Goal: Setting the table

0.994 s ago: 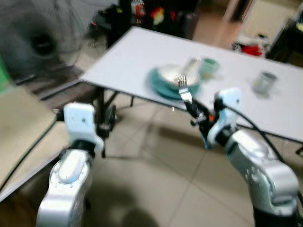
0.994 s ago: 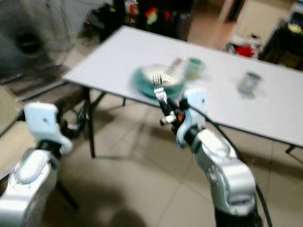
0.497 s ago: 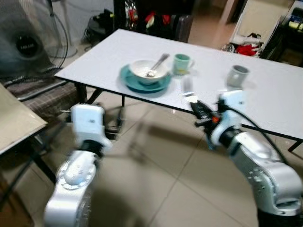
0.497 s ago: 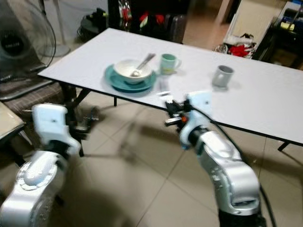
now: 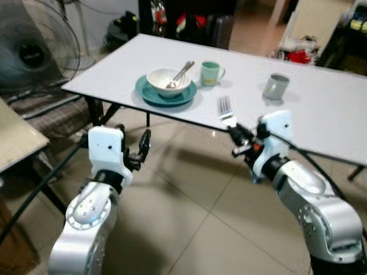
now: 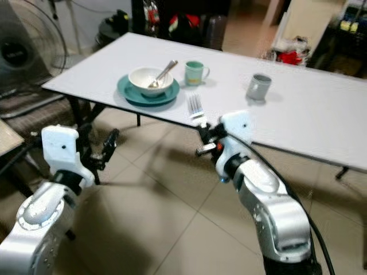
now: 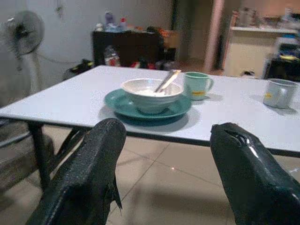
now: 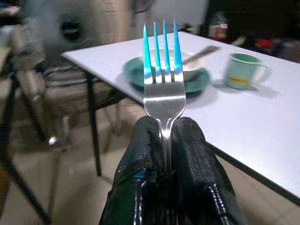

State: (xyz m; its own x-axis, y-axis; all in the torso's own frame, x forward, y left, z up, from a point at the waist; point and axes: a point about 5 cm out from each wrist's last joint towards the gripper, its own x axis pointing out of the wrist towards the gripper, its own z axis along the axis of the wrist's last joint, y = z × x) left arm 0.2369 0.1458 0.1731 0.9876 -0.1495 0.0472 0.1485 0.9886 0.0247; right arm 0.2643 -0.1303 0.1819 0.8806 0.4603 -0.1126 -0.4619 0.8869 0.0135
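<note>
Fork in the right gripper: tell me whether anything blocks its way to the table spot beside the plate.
Nothing visible does. The right gripper holds the fork about level at the table's near edge; the bare tabletop between the teal plate and grey cup lies open ahead.

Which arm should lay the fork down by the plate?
Right. Its tool is shut on the fork, already at the table edge near the plate. The left tool is open, low, short of the table.

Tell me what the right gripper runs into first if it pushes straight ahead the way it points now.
Probably the teal plate with the white bowl: the fork held in the right gripper aims its tines there across the white table. Depth is uncertain.
</note>
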